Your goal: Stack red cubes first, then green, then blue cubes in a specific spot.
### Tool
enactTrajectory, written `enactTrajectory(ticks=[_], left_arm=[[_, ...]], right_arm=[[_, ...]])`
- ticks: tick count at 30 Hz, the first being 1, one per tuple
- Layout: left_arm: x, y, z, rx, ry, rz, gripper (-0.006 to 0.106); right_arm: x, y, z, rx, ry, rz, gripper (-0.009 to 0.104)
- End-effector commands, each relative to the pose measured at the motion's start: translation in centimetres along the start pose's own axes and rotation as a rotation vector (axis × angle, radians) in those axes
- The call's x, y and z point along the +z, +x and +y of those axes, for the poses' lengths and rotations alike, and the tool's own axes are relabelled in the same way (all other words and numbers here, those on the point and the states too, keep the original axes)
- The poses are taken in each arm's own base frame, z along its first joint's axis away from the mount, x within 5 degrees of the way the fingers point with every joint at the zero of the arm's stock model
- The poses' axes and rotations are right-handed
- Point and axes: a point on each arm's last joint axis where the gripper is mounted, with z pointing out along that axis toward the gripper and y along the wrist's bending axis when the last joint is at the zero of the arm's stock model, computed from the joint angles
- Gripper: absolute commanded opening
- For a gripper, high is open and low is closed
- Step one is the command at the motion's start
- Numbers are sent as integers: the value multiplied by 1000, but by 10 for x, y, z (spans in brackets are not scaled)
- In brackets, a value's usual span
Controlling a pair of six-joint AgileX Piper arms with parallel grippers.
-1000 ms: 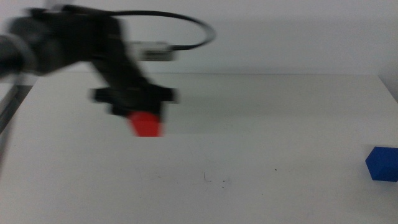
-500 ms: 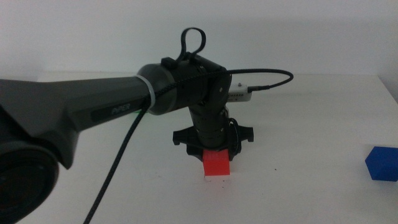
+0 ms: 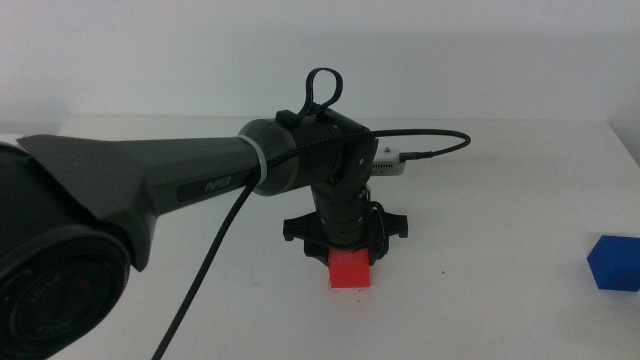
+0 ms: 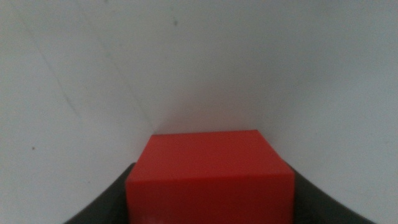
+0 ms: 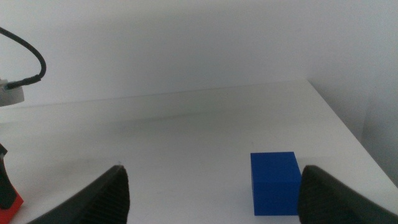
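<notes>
Jaws of the left gripper (image 3: pixel 347 252) stand clamped on the small solid bright-red cube (image 3: pixel 349 270), one dark jaw against each side of it in the left wrist view (image 4: pixel 210 176). The cube sits low on the plain white surface (image 3: pixel 480 200), near its middle. Well apart, by the right edge, lies the small deep-blue cube (image 3: pixel 613 262). The right gripper (image 5: pixel 211 199) waits facing that blue cube (image 5: pixel 275 182), jaws spread apart.
</notes>
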Motion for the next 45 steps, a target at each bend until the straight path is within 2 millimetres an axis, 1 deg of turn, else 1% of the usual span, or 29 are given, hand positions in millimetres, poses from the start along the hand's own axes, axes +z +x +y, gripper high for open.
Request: enactTrajectory(ticks=[1,5,9,10,12,13,14,16,17,19,20,23,26,28,29,31,34,35,37,39,41,45], left_arm=[[8,1,-2,4,-1,8,-2],[12,4,-2,4,-1,44,2],[12,5,-2,-1,-5,62,12],[12,5,-2,-1,-5,62,19],[12,6,-2,-8,3,67,30],[12,6,-3,-17,12,74,41],[11,6,-3,-11,15,73,55],[8,6,-3,-2,18,66,69],[5,6,-4,13,20,60,75],[-4,5,-4,44,29,47,88],[-11,5,-4,49,30,40,92],[-45,0,5,44,36,-12,94],[-90,-12,25,38,31,-128,94],[-115,-25,49,19,18,-202,94],[-122,-32,60,5,16,-224,94],[-133,-53,90,-17,10,-262,94],[-135,-84,129,-36,-16,-301,94],[-134,-93,139,-46,-27,-306,94],[-125,-110,154,-61,-47,-297,94],[-117,-126,162,-67,-60,-292,94],[-102,-140,169,-58,-64,-282,94],[-72,-156,175,-43,-49,-245,94]], right_arm=[[0,0,0,-1,4,-10,93],[0,0,0,-1,4,-10,93],[0,0,0,-1,4,-10,93],[0,0,0,-1,4,-10,93],[0,0,0,-1,4,-10,93],[0,0,0,-1,4,-10,93],[0,0,0,-1,4,-10,93],[0,0,0,-1,4,-10,93],[0,0,0,-1,4,-10,93],[0,0,0,-1,4,-10,93],[0,0,0,-1,4,-10,93],[0,0,0,-1,4,-10,93],[0,0,0,-1,4,-10,93],[0,0,0,-1,4,-10,93],[0,0,0,-1,4,-10,93],[0,0,0,-1,4,-10,93],[0,0,0,-1,4,-10,93],[0,0,0,-1,4,-10,93],[0,0,0,-1,4,-10,93],[0,0,0,-1,4,-10,93],[0,0,0,-1,4,-10,93],[0,0,0,-1,4,-10,93]])
